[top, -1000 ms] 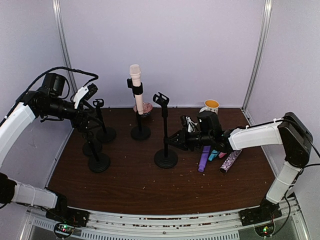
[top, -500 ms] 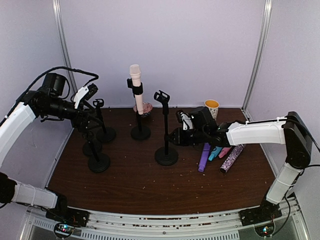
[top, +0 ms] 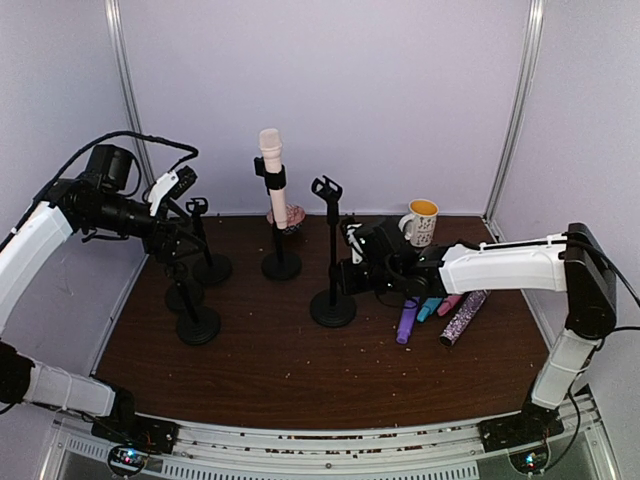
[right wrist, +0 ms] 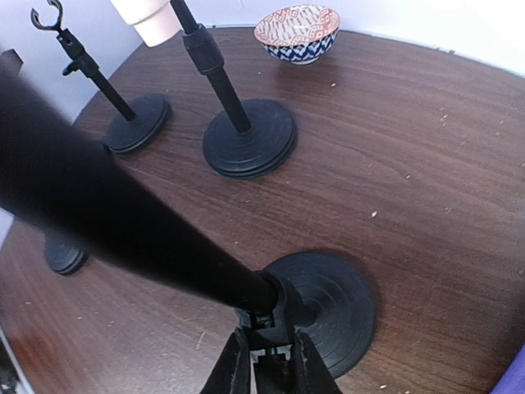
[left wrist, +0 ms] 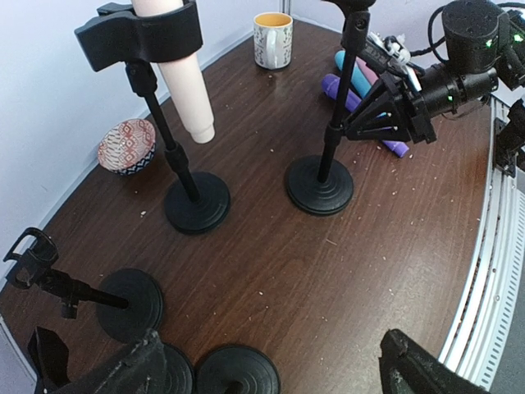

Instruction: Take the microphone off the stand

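Observation:
The cream microphone stands upright in the clip of the back stand. In the left wrist view, the microphone hangs through the black clip. My right gripper is shut low on the pole of a different stand, the empty middle stand. The right wrist view shows this gripper pinching the pole's lower joint just above the round base. My left gripper hovers open over the left stands, well apart from the microphone. Its fingertips are wide apart with nothing between them.
Several small empty stands cluster at the left. A patterned bowl sits behind the microphone stand, and a mug is at the back right. Purple, blue, pink and glittery tubes lie on the table under my right arm.
My right arm has reached further left and back, and the middle stand in its grip has shifted slightly toward the back wall. The mug is now uncovered. The left arm is still.

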Controlling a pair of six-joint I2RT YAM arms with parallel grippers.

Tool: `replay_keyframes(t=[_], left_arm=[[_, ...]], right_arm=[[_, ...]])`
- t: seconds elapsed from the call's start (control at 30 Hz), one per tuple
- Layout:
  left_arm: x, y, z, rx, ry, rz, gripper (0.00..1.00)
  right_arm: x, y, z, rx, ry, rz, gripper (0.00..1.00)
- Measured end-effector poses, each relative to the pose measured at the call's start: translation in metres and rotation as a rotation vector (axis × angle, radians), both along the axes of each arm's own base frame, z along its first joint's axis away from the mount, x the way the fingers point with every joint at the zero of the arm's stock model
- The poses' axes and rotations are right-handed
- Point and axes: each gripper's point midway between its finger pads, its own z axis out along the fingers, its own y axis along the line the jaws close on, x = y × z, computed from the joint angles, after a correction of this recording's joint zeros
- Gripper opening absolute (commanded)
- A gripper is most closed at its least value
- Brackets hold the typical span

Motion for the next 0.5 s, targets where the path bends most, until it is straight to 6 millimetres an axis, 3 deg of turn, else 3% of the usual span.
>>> replay_keyframes(t=[0.23,0.37,0.5], left_arm=[[0.004,-0.001,-0.001,-0.001,0.013,0.001,0.93],[0.005,-0.002,-0.002,-0.004,0.023,-0.004,0.92],[0.006,-0.004,-0.004,-0.006,0.032,-0.008,0.92]], right_arm=[[0.002,0.001,0.0,-0.138,-0.097,-0.051,0.01],[-0.001,0.002,0.001,-0.191,-0.138,-0.096,0.11],[-0.003,-0.011,0.001,-0.29,-0.18,-0.151,0.26]])
